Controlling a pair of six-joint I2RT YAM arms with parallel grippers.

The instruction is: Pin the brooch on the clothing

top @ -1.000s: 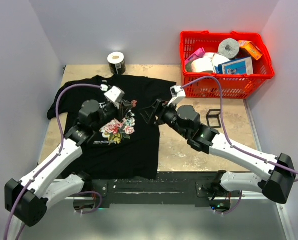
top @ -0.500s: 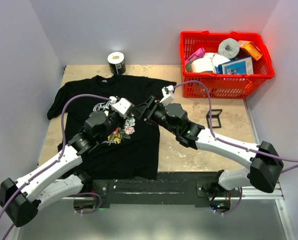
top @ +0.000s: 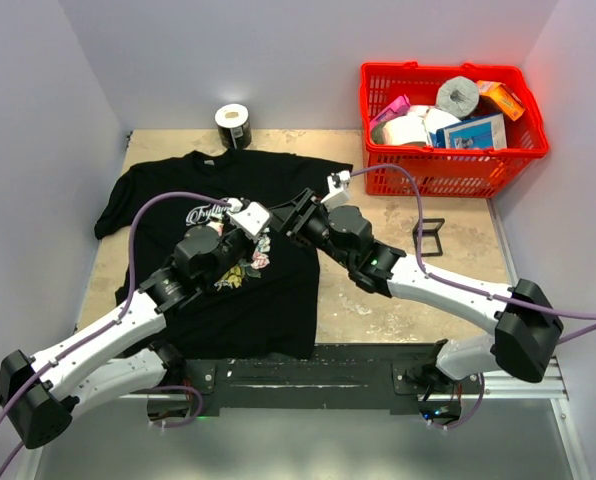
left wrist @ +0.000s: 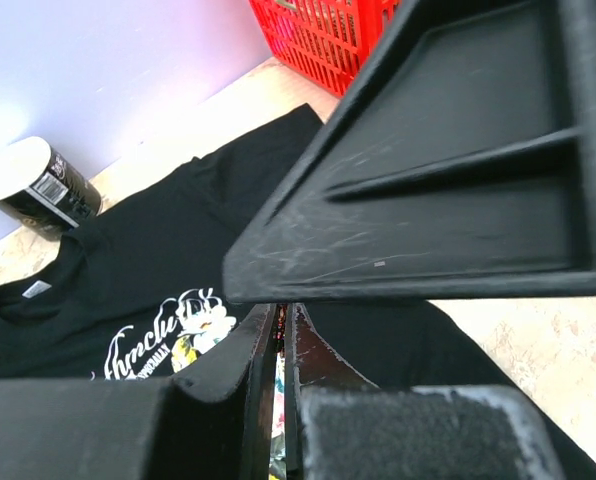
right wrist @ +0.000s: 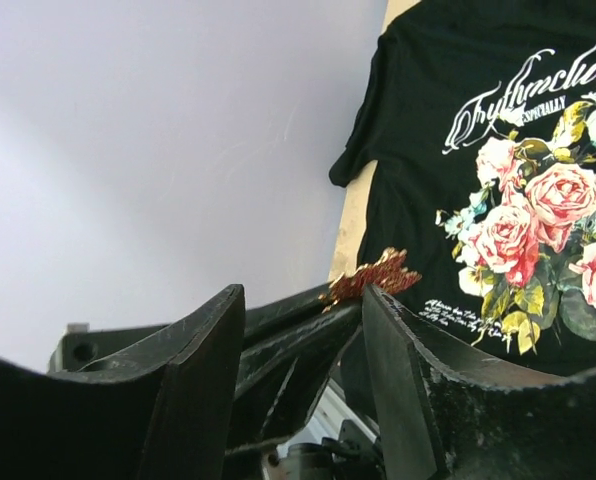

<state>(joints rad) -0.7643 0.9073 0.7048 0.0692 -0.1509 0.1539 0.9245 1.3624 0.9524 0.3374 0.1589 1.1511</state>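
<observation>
A: Where do we have the brooch (right wrist: 370, 277)?
B: At the fingertips of the left gripper (left wrist: 281, 318). Its jaws are pinched to a sliver on it. In the right wrist view we see it glinting red-gold against the T-shirt (top: 278, 300) behind.
A: And the right gripper (right wrist: 303, 300)?
B: Jaws wide, holding nothing. One jaw sits on each side of the left's fingers, just below the brooch. We can't tell whether they touch.
A: Shirt?
B: Flat on the table (top: 398, 300), front up, with the roses and white script showing. In the top view we see both grippers meeting over the print's edge nearer the red basket (top: 453, 172). The basket itself sits at the far corner, well apart.
</observation>
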